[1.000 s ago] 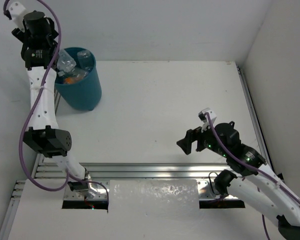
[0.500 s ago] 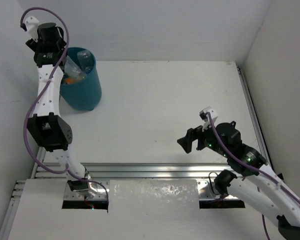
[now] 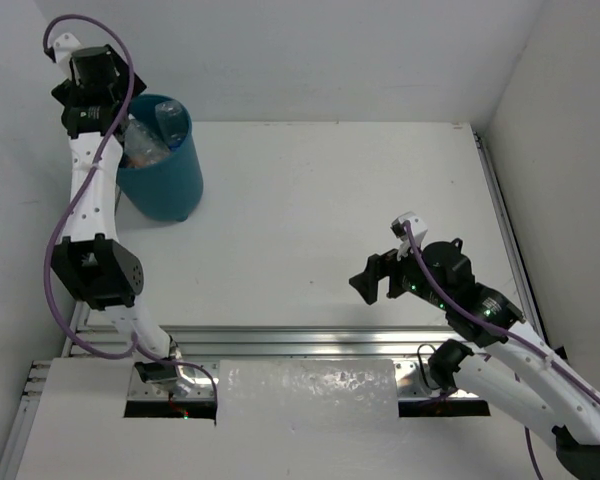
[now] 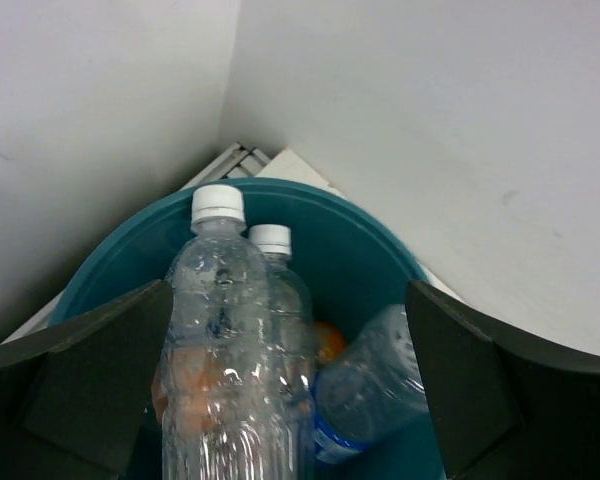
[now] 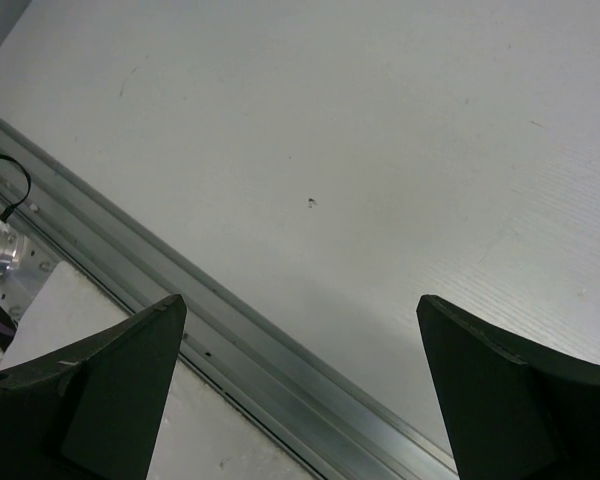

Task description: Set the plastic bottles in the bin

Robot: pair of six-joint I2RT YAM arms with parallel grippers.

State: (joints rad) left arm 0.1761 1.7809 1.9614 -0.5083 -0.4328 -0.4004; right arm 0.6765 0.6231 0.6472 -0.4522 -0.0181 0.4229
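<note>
Left claw (image 4: pixel 288 295) is spread wide with nothing pinched, hanging over the bin (image 3: pixel 172 185) and looking down into it. The bin stands upright in the far left corner of the tabletop (image 3: pixel 330 200), just beside the left wall (image 3: pixel 10 200) where it meets the back wall (image 3: pixel 330 60). Every bottle in view is inside the bin. The front clear bottle (image 4: pixel 220 340) and second clear bottle (image 4: pixel 292 310) lean side by side, white caps up. The blue-label bottle (image 4: pixel 365 395) sits tilted to their right. An orange bottle (image 4: pixel 328 342) shows between them, with more orange behind the clear plastic at lower left. Can't count the whole pile from these views. Right claw (image 5: pixel 300 305) is also spread and empty, hovering over bare tabletop at the near right with its jaws aimed left. The tabletop is flat matte white with one small dark speck (image 5: pixel 311 203) under the right wrist. The near rail (image 3: pixel 280 335) is aluminium and runs along the front edge; the side rail (image 3: pixel 502 210) runs along the right edge below the right wall (image 3: pixel 570 150). All walls are plain white. A crinkled pale sheet (image 3: pixel 310 395) lies in front of the near rail, between the arm bases.
</note>
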